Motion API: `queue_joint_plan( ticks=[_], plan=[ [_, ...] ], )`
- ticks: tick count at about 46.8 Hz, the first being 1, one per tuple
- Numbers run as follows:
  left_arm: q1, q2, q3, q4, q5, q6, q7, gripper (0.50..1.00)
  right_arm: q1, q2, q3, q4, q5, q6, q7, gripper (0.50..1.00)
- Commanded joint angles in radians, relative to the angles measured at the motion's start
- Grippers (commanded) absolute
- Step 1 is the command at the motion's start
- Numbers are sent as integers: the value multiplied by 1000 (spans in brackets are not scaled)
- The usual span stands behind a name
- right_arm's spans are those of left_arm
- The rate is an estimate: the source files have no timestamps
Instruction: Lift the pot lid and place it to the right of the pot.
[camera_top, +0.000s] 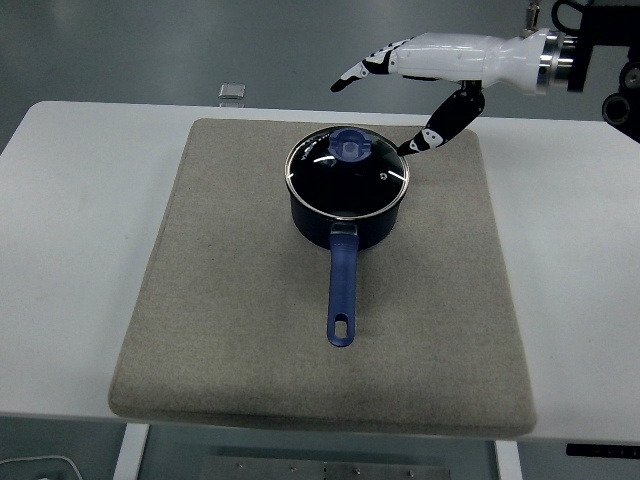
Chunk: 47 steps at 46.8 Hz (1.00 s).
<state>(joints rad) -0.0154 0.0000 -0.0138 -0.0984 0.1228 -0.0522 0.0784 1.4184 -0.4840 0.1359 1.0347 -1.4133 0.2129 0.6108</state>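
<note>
A dark blue pot (346, 215) stands on a grey mat (230, 300), its long blue handle (342, 290) pointing toward the near edge. A glass lid (347, 171) with a blue knob (350, 145) sits on the pot. My right hand (385, 100), white with black fingertips, reaches in from the upper right. It hovers above and just right of the knob, fingers spread, thumb pointing down near the lid's right rim. It holds nothing. The left arm is out of sight.
The grey mat covers most of the white table (570, 240). Bare mat lies to the right of the pot. A small square object (232, 91) lies past the table's far edge.
</note>
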Motion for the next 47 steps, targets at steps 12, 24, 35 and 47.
queue_joint_plan(
  ticks=[12, 24, 35, 47],
  plan=[
    [0, 0, 0, 2, 0, 0, 0, 1000, -19, 65, -19, -41, -78, -75, 0, 919],
    [0, 0, 2, 2, 0, 0, 0, 1000, -18, 71, -35, -54, -110, -119, 0, 919],
    [0, 0, 0, 3, 0, 0, 0, 1000, -19, 125, -68, -105, -113, -167, 0, 919],
    [0, 0, 0, 3, 1, 0, 0, 1000, -29, 150, -85, -127, -111, -208, 0, 919]
  ],
)
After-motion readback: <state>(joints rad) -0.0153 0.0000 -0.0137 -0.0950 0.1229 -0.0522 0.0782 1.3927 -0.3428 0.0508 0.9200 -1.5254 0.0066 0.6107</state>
